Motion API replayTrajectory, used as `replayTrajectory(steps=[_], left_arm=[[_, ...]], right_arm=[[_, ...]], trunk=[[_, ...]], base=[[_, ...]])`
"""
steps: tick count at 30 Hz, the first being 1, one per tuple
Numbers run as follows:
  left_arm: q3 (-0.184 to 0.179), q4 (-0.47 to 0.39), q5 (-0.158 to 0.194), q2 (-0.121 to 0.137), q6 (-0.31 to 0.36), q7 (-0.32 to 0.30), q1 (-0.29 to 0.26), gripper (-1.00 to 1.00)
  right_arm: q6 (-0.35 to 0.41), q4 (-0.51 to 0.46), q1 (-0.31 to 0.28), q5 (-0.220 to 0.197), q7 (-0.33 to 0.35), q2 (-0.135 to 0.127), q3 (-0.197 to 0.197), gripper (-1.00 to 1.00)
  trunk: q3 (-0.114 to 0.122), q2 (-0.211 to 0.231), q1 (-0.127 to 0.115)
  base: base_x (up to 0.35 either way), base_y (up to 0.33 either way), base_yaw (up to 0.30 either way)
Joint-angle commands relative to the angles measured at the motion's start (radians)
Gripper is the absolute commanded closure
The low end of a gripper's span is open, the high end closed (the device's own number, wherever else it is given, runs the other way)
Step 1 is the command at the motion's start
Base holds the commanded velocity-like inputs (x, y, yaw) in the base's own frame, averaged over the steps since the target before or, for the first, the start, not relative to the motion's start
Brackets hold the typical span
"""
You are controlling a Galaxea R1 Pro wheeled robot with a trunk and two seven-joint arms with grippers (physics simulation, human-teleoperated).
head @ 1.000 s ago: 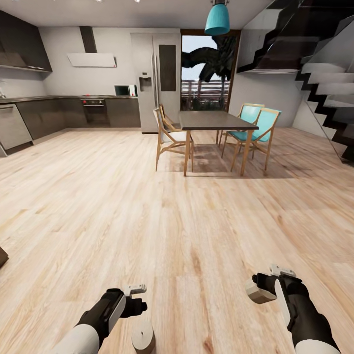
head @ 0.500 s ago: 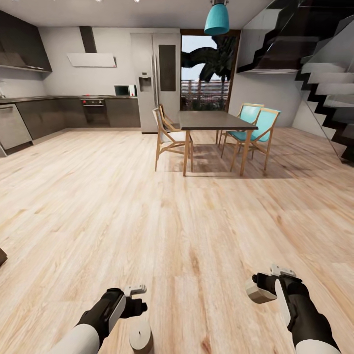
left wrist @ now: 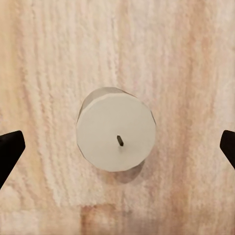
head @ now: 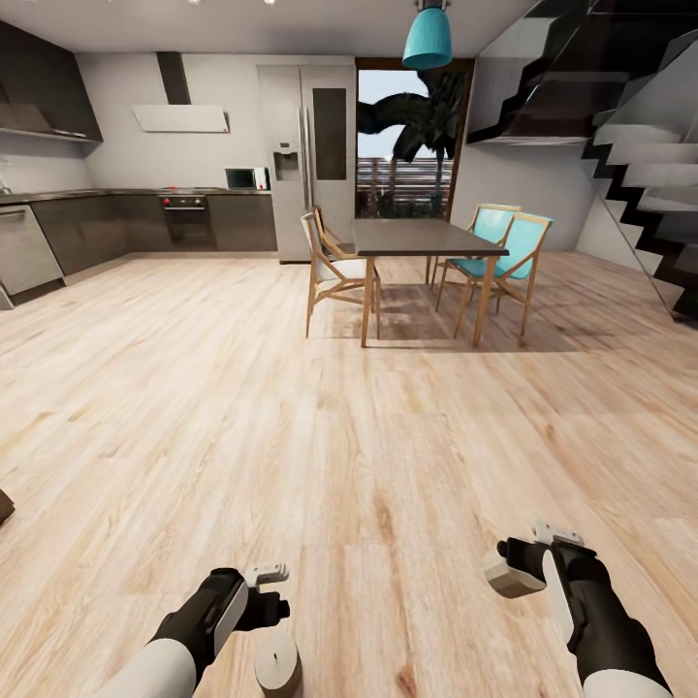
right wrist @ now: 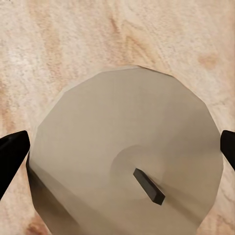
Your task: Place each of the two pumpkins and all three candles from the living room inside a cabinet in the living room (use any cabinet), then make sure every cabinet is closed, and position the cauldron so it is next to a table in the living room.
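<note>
The right pincer grips a candle between its two fingertips and holds it off the floor, low at the head view's right. In the right wrist view that candle looms large, pale top and dark wick facing the camera, with a black fingertip at each side of it.

The left pincer is spread wide and holds nothing. It hangs over a second candle, which stands upright on the floor at the head view's lower edge. In the left wrist view this candle sits midway between the two fingertips, well apart from both, with plank floor showing all round it.

Ahead lies a broad stretch of light wood floor. Beyond it stands a dining table with wooden chairs, two of them with teal seats. A teal lamp hangs above. At the back left runs a dark kitchen counter with an oven, and a tall fridge stands beside a window showing a palm. Stairs climb at the right.
</note>
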Motion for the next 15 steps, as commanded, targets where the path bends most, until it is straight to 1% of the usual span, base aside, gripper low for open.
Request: replayTrajectory(steps=[1, 5, 10, 15], left_arm=[[0.007, -0.002, -0.002, -0.001, 0.006, -0.003, 0.000, -1.00], [0.007, -0.002, -0.002, -0.001, 0.006, -0.002, 0.000, -1.00], [0.007, -0.001, -0.002, -0.001, 0.006, -0.002, 0.000, -1.00], [0.007, -0.002, -0.002, -0.001, 0.006, -0.001, 0.000, -1.00]], right_arm=[[0.005, -0.001, -0.001, 0.007, 0.002, 0.000, 0.000, 1.00], [0.005, -0.001, -0.001, 0.007, 0.003, 0.000, 0.000, 1.00], [0.005, -0.001, -0.001, 0.007, 0.003, 0.000, 0.000, 1.00], [0.005, -0.001, -0.001, 0.007, 0.003, -0.001, 0.000, 1.00]], trunk=[[-0.001, 0.000, 0.000], [-0.001, 0.000, 0.000], [-0.001, 0.000, 0.000], [-0.001, 0.000, 0.000]], base=[[0.000, 0.000, 0.000], [0.033, 0.008, 0.000], [0.125, 0.055, 0.000], [0.020, 0.008, 0.000]])
